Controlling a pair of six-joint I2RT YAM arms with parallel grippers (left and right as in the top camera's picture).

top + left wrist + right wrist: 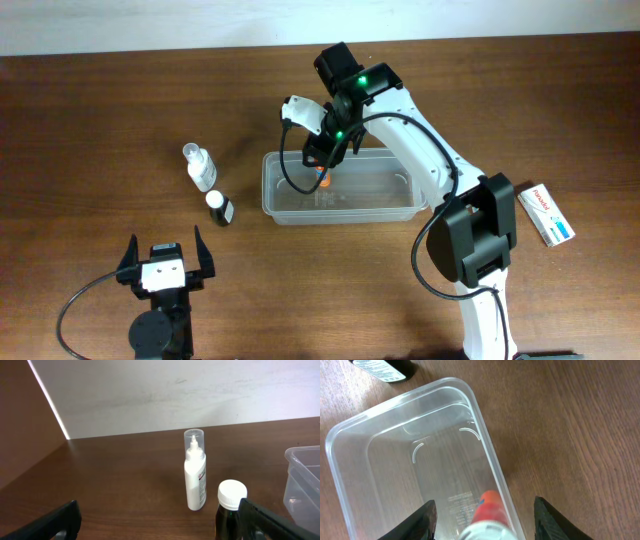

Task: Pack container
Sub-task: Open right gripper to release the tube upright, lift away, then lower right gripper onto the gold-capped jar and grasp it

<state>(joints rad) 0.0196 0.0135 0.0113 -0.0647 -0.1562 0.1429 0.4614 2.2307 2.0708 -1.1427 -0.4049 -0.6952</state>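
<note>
The container (400, 190) is a clear plastic tub in the middle of the table; it also shows in the right wrist view (350, 445) and at the right edge of the left wrist view (305, 477). My right gripper (326, 150) hangs over the tub's left end with its jaws (482, 512) about half open. A white bottle with an orange-red cap (490, 507) stands between the jaws, touching neither, inside the tub. My left gripper (165, 262) is open and empty near the table's front left (160, 520).
A white bottle with a clear cap (200, 167) (195, 477) and a small dark bottle with a white cap (219, 207) (231, 505) stand left of the tub. A white box with red and blue print (547, 215) lies at the right.
</note>
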